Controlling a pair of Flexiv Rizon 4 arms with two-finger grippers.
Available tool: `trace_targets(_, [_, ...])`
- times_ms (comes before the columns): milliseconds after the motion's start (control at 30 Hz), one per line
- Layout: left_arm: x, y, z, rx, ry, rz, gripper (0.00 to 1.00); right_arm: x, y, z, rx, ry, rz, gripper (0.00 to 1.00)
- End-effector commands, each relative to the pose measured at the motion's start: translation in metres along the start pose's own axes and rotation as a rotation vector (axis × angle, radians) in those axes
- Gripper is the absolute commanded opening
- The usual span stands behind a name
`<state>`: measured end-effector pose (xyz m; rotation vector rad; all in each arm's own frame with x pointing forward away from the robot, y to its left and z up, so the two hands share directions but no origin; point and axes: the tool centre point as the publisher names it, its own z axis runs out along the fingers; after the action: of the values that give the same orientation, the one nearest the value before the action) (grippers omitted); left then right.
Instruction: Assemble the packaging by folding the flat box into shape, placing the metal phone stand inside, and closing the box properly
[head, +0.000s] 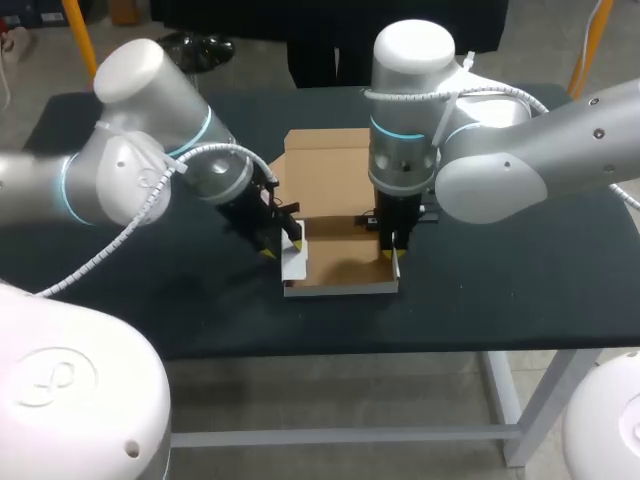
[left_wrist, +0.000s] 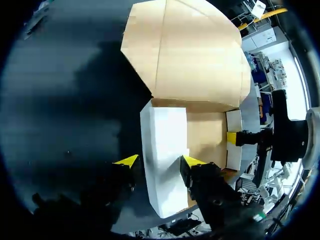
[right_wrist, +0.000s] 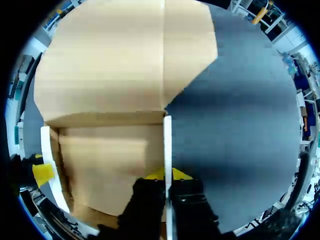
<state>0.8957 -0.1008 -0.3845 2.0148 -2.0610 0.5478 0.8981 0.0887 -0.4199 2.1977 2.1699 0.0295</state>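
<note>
The box (head: 340, 268) sat near the middle of the bench (head: 520, 270), partly folded into a shallow open tray with white outer walls. Only its brown cardboard floor showed inside. Its wide brown lid (head: 325, 165) lay flat on the bench behind it. The right arm (head: 520, 165) hung over the tray's right wall (right_wrist: 167, 145), and the right jaws were clenched on that thin wall, one yellow tip on each side. The left arm (head: 130, 160) was at the left wall (left_wrist: 162, 150), which was tilted between the left jaws. These stood apart, released, astride it.
</note>
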Motion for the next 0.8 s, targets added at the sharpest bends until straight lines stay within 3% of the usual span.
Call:
trace_targets(33, [0.008,0.000,0.006,0.008,-0.132,-0.007,0.48,0.001,0.001,-0.001,0.003,-0.003,0.000,0.00])
trace_targets(800, [-0.005,0.008,0.015,0.006,-0.306,-0.044,0.24,0.001,0.001,-0.001,0.003,-0.003,0.000,0.00])
